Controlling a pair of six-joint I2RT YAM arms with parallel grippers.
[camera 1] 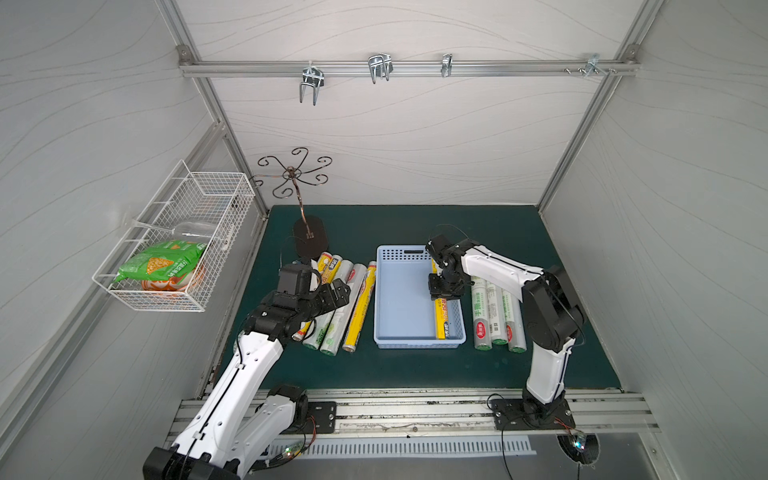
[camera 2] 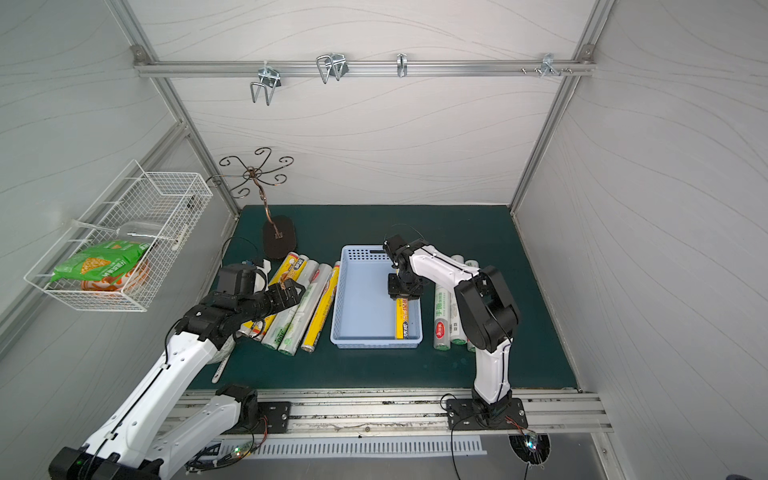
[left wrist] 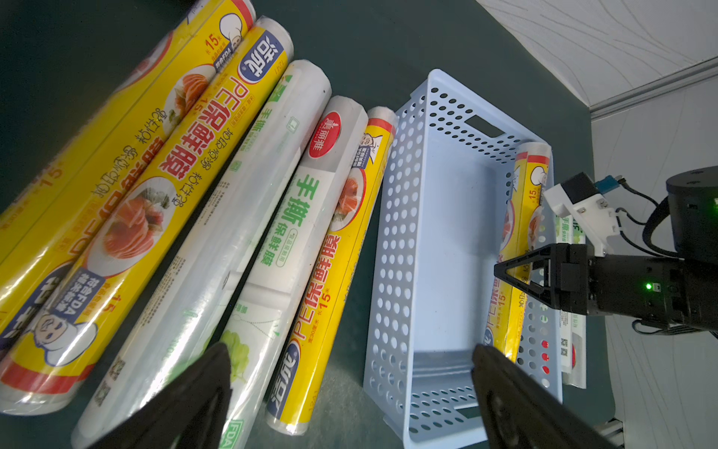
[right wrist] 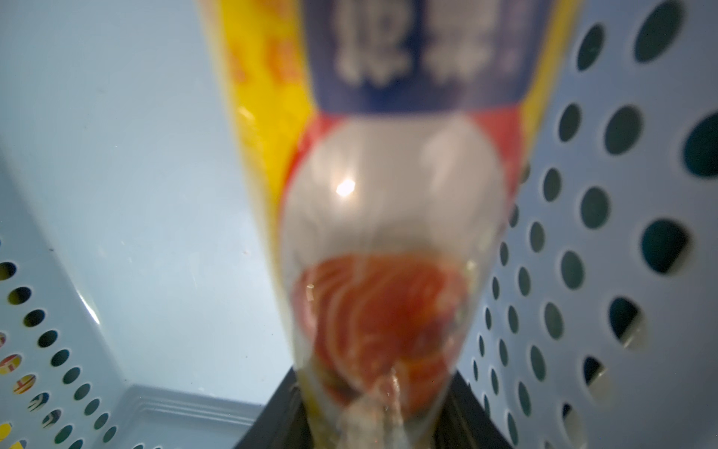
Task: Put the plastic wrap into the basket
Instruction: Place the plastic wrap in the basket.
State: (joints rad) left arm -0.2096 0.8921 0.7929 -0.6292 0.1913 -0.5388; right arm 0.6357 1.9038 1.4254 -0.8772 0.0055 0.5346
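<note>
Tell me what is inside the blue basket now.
One yellow roll lies along the right wall of the basket, gripped by the right pincer, which hides part of it. The rest of the floor is bare.

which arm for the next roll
Left. The left hand, open, hangs over five loose cylindrical rolls, while the right hand is shut on a yellow-labelled roll inside the pale-blue perforated plastic basket.

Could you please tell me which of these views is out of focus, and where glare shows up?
Right wrist view: the yellow roll is close and blurred, with a small glare spot; the basket behind is sharper. Left wrist view: labels sharp, glare streaks along the white roll. Both top views: evenly lit, soft shadows on the green mat.
</note>
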